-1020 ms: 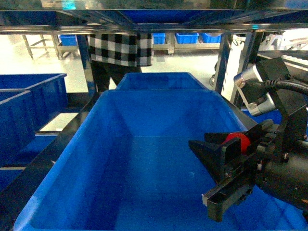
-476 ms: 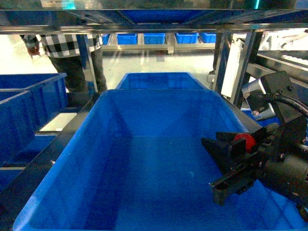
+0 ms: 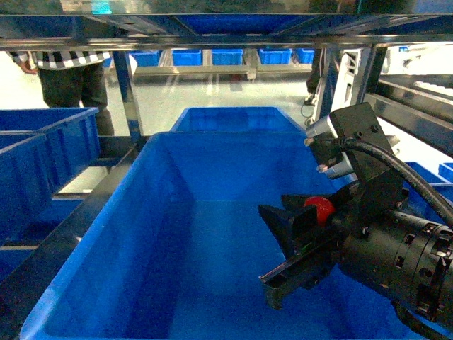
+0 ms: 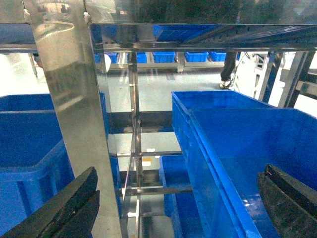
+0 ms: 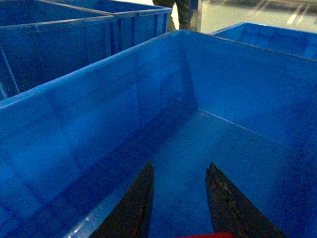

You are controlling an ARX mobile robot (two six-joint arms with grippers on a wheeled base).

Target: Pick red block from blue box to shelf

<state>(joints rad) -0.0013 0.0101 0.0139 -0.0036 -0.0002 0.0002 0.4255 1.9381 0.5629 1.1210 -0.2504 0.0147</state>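
The small red block (image 3: 318, 207) sits deep between the black fingers of my right gripper (image 3: 265, 253), which is shut on it. The gripper hovers inside a large deep blue bin (image 3: 212, 170) that rests on the shelf (image 3: 212, 41) of shiny steel posts and rails. In the right wrist view only a red sliver of the block (image 5: 208, 235) shows behind the gripper (image 5: 180, 167). My left gripper (image 4: 179, 171) hangs open beside a shelf post (image 4: 69, 99), holding nothing. The blue bin is in view.
A second deep blue bin (image 3: 233, 117) stands behind the first. More bins (image 3: 42, 156) fill the left side. A shelf rail runs low overhead. A person in a checked shirt (image 3: 67, 78) stands beyond the shelf at far left.
My right gripper has moved left and further over the bin with the red block in it. The person in the checked shirt has walked off to the left.
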